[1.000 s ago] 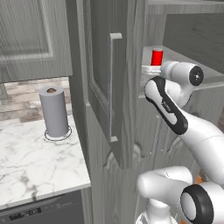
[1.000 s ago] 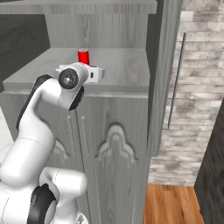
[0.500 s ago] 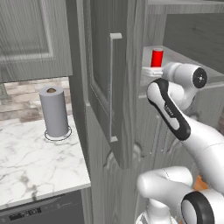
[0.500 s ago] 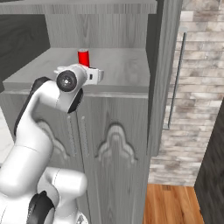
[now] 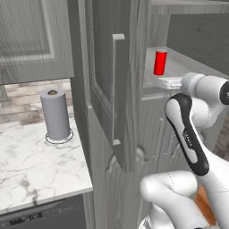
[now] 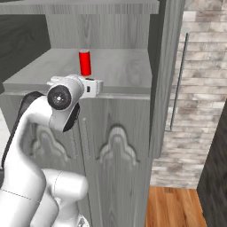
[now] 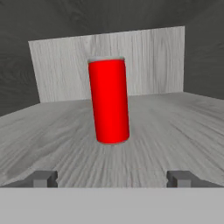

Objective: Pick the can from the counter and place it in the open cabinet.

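While upright on the cabinet (image 5: 188, 62) shelf, can (image 7: 109, 101) stands free; gripper (image 7: 111, 178) open.

Your arm rises from the base, elbow bent, forearm reaching forward with the wrist roughly level. Your gripper (image 7: 112, 178) has its jaws spread wide, fingertips (image 7: 43, 178) far apart at either side of the hand view, nothing between them. In the left base view the hand (image 5: 169, 82) points forward, away from the base.
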